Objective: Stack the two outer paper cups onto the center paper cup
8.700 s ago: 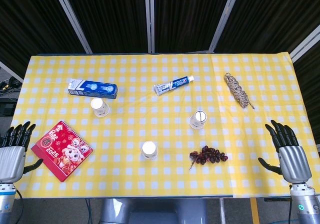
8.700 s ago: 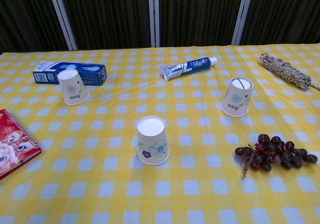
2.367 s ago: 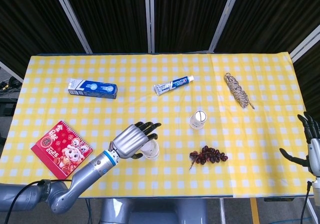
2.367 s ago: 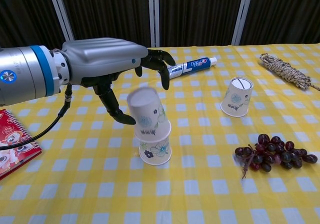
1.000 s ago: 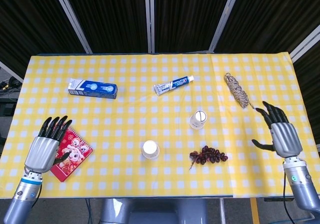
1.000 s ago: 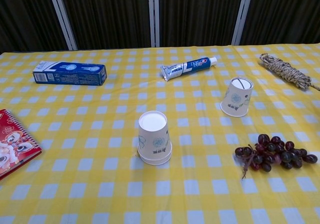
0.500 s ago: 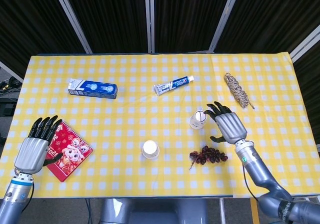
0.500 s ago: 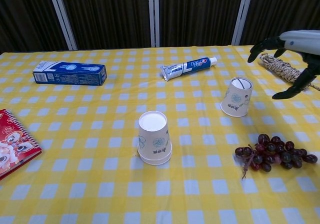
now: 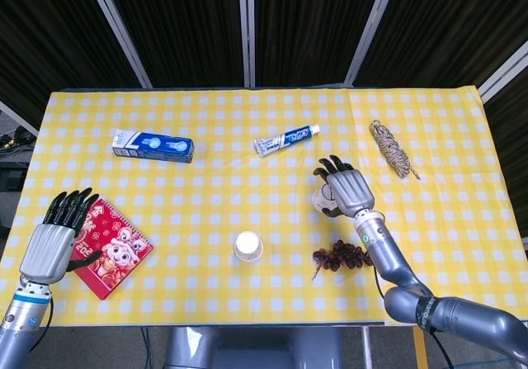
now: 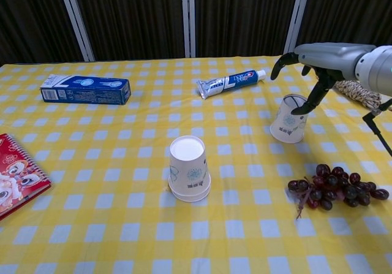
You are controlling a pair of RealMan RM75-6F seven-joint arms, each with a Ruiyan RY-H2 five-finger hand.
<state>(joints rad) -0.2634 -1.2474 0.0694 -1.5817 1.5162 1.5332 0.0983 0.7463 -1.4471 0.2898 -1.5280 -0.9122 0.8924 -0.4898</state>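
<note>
The right hand (image 10: 315, 62) hovers over the right paper cup (image 10: 289, 119) — fingers spread, thumb by its top, not clamped; the left hand (image 9: 51, 241) is open.

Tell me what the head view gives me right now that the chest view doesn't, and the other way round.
Only the head view shows the left hand, open beside the red booklet's near-left edge. Only the chest view shows the right hand's fingers arched over the outer cup from the side, with a double rim at the base of the center stack. Both show the toothpaste box, tube, rope and grapes.
</note>
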